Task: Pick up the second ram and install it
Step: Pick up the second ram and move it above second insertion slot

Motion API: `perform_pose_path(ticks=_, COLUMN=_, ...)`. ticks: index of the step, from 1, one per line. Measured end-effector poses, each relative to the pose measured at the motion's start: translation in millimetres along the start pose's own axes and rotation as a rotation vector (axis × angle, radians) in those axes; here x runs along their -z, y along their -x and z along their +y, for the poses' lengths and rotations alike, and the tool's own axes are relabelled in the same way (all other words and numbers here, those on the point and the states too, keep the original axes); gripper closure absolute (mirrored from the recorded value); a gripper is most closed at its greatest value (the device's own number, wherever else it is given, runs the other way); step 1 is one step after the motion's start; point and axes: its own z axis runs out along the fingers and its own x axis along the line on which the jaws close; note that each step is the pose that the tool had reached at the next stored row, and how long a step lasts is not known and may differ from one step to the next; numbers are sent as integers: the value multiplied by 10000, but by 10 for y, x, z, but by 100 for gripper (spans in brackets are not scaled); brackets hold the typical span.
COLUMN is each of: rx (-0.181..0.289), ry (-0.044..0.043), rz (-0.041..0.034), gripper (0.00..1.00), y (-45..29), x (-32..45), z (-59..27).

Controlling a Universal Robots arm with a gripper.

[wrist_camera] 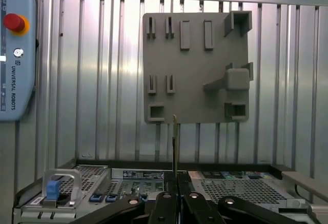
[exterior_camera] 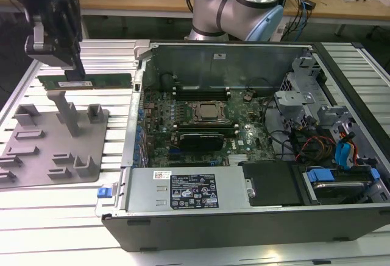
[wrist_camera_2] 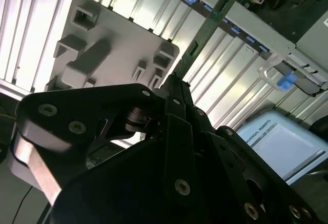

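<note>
A robot arm's gripper (exterior_camera: 74, 71) is seen at the exterior view's left, above a grey holder plate (exterior_camera: 36, 156) that lies on a slatted metal table (exterior_camera: 55, 217). The jaws are clenched on the second ram (exterior_camera: 91, 81), a long green stick. The stick is pinched by its flat faces toward one end and is kept level with a long edge facing down. It hangs clear of the plate's upright pegs, touching none of them.

An open computer case (exterior_camera: 231, 45) is set just beside the plate, toward the exterior view's right. Its motherboard (exterior_camera: 244, 132) and processor socket (exterior_camera: 207, 112) are exposed. The ram is not yet over the case.

In the first wrist view the stick (wrist_camera: 175, 142) is seen edge-on as a thin line. The level, edge-down hold is judged to suit pressing into a slot.
</note>
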Motion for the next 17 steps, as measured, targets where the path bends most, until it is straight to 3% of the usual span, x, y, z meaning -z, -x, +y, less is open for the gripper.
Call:
perform_pose_path(ticks=8, rx=-1, ry=0, rz=-1, gripper=91, y=-11, x=6, z=-334)
perform_pose_path(ticks=9, rx=1, ry=0, rz=0, gripper=91, y=-14, x=7, z=-424)
perform_pose_path(ticks=16, rx=0, ry=-1, rz=-1, gripper=91, y=-22, x=11, z=-675)
perform_pose_path(ticks=17, rx=-1, ry=0, rz=0, gripper=91, y=-25, x=13, z=-760)
